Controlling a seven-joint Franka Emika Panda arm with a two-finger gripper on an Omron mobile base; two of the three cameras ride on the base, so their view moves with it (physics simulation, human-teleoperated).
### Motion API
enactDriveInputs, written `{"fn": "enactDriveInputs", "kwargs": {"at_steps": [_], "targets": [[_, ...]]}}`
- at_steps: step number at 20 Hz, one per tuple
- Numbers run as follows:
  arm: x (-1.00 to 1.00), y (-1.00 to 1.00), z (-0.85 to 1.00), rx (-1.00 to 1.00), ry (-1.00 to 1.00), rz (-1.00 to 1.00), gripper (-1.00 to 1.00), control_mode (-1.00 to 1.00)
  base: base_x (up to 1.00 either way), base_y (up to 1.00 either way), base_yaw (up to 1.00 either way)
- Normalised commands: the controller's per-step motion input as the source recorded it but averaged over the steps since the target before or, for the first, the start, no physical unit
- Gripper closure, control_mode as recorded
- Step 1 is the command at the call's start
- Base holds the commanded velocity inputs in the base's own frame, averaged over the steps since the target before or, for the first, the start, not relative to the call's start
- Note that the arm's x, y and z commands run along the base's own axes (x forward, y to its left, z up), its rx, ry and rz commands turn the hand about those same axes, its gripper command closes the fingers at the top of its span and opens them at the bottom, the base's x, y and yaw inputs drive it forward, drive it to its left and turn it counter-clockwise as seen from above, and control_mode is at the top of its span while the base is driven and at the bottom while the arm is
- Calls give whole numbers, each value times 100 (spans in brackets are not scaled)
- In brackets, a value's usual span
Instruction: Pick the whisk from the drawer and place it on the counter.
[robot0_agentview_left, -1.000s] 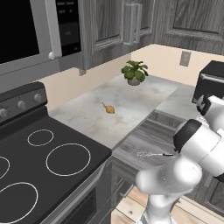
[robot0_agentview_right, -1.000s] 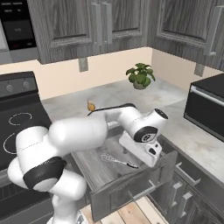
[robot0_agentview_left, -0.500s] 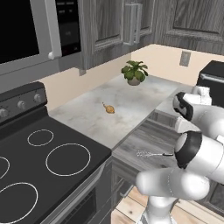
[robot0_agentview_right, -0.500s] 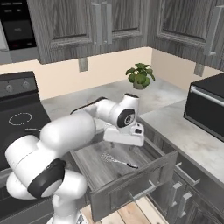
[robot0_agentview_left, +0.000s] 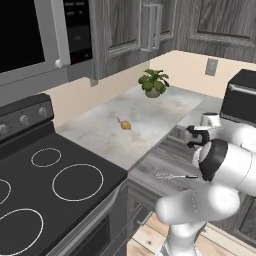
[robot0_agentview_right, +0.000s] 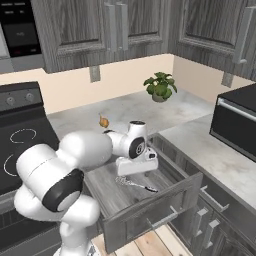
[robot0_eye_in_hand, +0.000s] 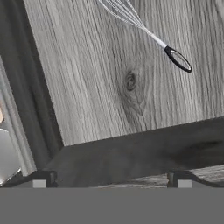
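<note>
Taking the open drawer (robot0_agentview_right: 165, 200) as the landmark and reading across the right base view from left to right: the black stovetop (robot0_agentview_right: 20, 145) lies to its left, the counter (robot0_agentview_right: 125, 107) runs behind it with a small orange-brown lump (robot0_agentview_right: 103, 121) near the drawer's back left corner, a potted plant (robot0_agentview_right: 160, 86) stands farther back, and a black appliance (robot0_agentview_right: 237, 122) sits on the stone to the drawer's right. The whisk (robot0_agentview_right: 135, 184) lies flat on the drawer floor, roughly mid-tray, wire head toward the stove side and black handle toward the front panel. The gripper (robot0_agentview_right: 135, 166) hangs above the drawer, just over the whisk, and in the hand view its fingertips (robot0_eye_in_hand: 39, 178) stand wide apart with nothing between them. The whisk sits up in the top right of the hand view (robot0_eye_in_hand: 146, 33), well off the line between the tips, so a straight descent would likely close on bare wood. The handle is slim and lies flat, so a slightly off grasp could pinch only the springy wires or nudge the utensil away across the smooth floor. The drawer's walls and front panel stand near the hand, and a low sideways correction might knock against them.
</note>
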Motion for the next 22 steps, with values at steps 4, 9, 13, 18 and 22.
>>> {"fn": "enactDriveInputs", "kwargs": {"at_steps": [4, 9, 13, 18, 22], "targets": [[57, 2, -56, 0, -6, 31, -100, -100, 0, 0, 0], [69, 0, -55, 0, -5, 28, -100, -100, 0, 0, 0], [67, 0, -61, 0, -2, 25, -100, -100, 0, 0, 0], [76, -4, -53, 0, 0, 24, -100, -100, 0, 0, 0], [67, -32, -38, 2, 0, 21, -100, -100, 0, 0, 0]]}}
